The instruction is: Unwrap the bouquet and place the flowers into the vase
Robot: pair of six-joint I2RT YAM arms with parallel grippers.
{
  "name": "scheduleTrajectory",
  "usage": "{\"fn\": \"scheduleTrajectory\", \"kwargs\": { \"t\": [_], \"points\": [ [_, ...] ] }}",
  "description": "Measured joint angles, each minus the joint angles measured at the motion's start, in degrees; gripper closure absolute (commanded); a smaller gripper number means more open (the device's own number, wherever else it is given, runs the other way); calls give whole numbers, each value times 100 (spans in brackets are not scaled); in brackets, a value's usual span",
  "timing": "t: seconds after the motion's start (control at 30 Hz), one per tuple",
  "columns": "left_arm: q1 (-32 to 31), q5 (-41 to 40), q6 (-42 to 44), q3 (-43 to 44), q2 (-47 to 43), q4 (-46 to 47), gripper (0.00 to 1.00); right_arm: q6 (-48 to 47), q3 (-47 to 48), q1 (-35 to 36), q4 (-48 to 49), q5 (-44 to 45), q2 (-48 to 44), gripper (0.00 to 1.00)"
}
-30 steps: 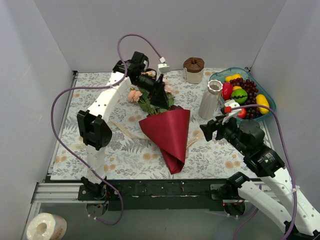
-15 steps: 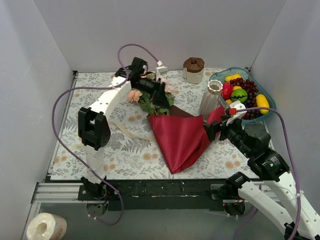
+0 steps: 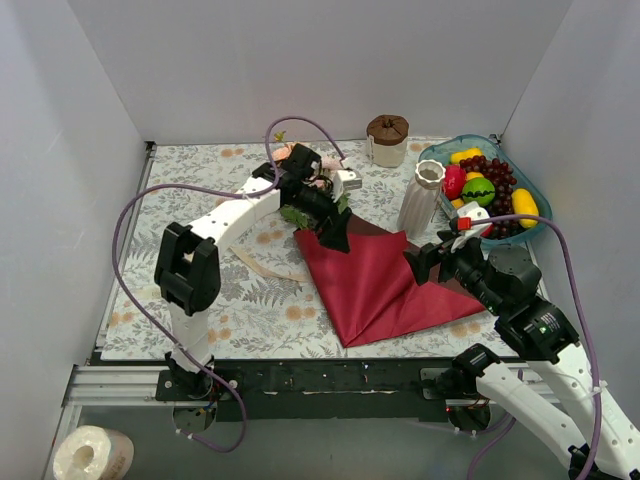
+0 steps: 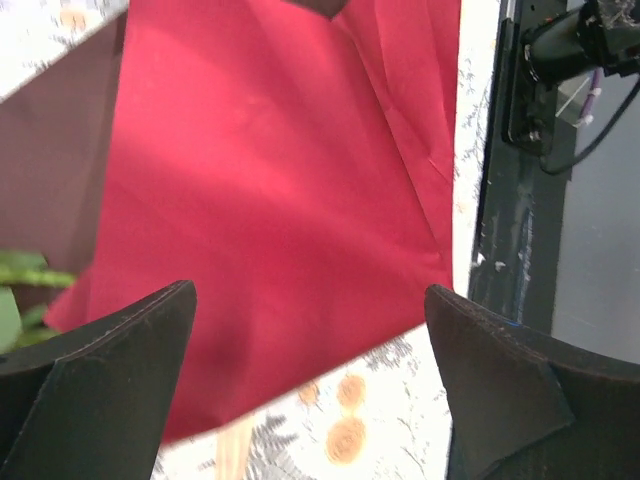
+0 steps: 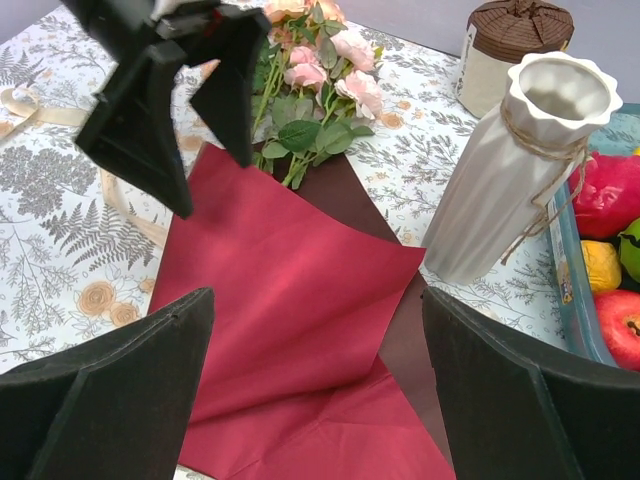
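1. Wrapping paper (image 3: 385, 290): lies opened out flat on the counter (image 3: 150, 280), with one corner pointing at the arm bases. No cone shape is left. The cream ribbon (image 3: 262, 264) lies loose to the left of the sheet, tied round nothing.
2. Right fingers (image 5: 110, 400): spread wide and grasping nothing. They hover over the right part of the sheet, on the near side of the vase.
3. Left fingers (image 4: 100, 370): released, wide apart and empty. They are poised above the far edge of the paper, close to where the stems come onto it.
4. Flowers (image 5: 318, 75): lie on their side at the far corner of the paper, heads pointing away. Leaves and stems run down onto a darker inner sheet. The top view hides most of them under the left arm.
5. Vase (image 3: 422, 200): upright and empty, right of the flowers at the paper's right edge. Whether it touches the paper, I cannot tell.
6. Beyond: a brown-lidded jar (image 3: 387, 140) and a fruit tray (image 3: 530, 228). Neither is in play.
7. Step, as judged: unwrapping looks done, and picking up the flowers comes next. The left fingers would need to drop and close on the gathered stems below the leaves. The bunch must then be lifted, tipped upright and threaded into the narrow mouth. The thin stems may splay, and the right arm could steady the vase.
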Motion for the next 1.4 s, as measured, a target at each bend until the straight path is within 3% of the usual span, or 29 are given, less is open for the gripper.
{"fn": "scheduleTrajectory", "kwargs": {
  "t": [0.3,0.57,0.67,0.7,0.87,1.0,1.07,1.4],
  "points": [
    [-278,-619,487,1982,2009,-286,2,-4,-28,0,-17,-153,-223,8],
    [-289,-994,621,2448,2944,-603,6,-2,-42,0,-107,-210,-415,9],
    [-304,-994,680,2621,2955,-723,30,2,-59,-2,-101,-245,-431,9],
    [-313,-992,715,2686,2955,-767,47,2,-81,0,-101,-247,-435,9],
    [-348,-960,933,2776,2955,-984,69,22,-153,-2,-151,-262,-452,10],
    [-372,-942,1064,2756,2951,-1141,93,24,-153,0,-151,-260,-461,10],
    [-378,-940,1121,2726,2949,-1198,100,24,-153,0,-153,-260,-461,10],
    [-378,-894,1189,2660,2712,-1392,100,66,-153,0,-149,-260,-446,11]
  ]
}}
